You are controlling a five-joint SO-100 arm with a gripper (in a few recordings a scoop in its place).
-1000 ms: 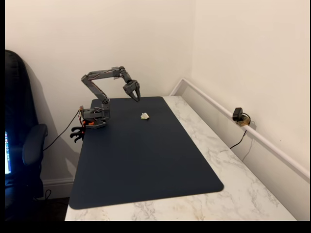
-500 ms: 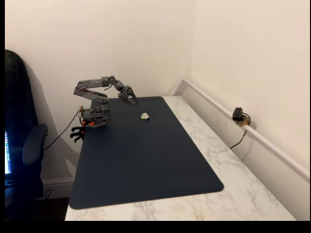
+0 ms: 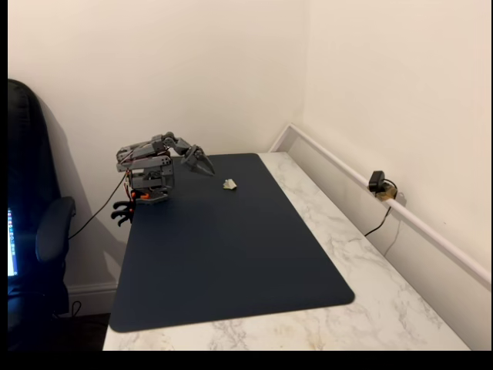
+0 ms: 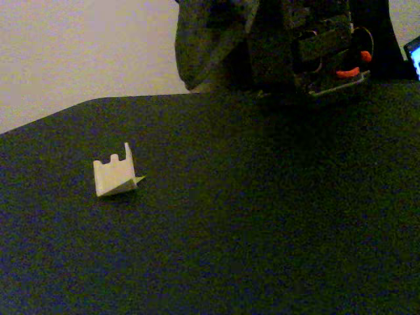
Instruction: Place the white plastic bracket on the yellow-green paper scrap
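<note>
Arm folded low, bracket and paper scrap on mat

We saw the white plastic bracket (image 4: 115,174) standing well apart from the pincer (image 3: 206,168); whether its jaws were parted, we couldn't tell.

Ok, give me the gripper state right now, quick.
Gripper: holding nothing, clear of the white plastic bracket; too small in a fixed view to tell whether it is open or shut.

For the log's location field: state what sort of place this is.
Probably a home desk in a room corner: a white marble-pattern tabletop against plain walls, a dark blue desk mat under the small grey robot arm, and a black office chair alongside.
</note>
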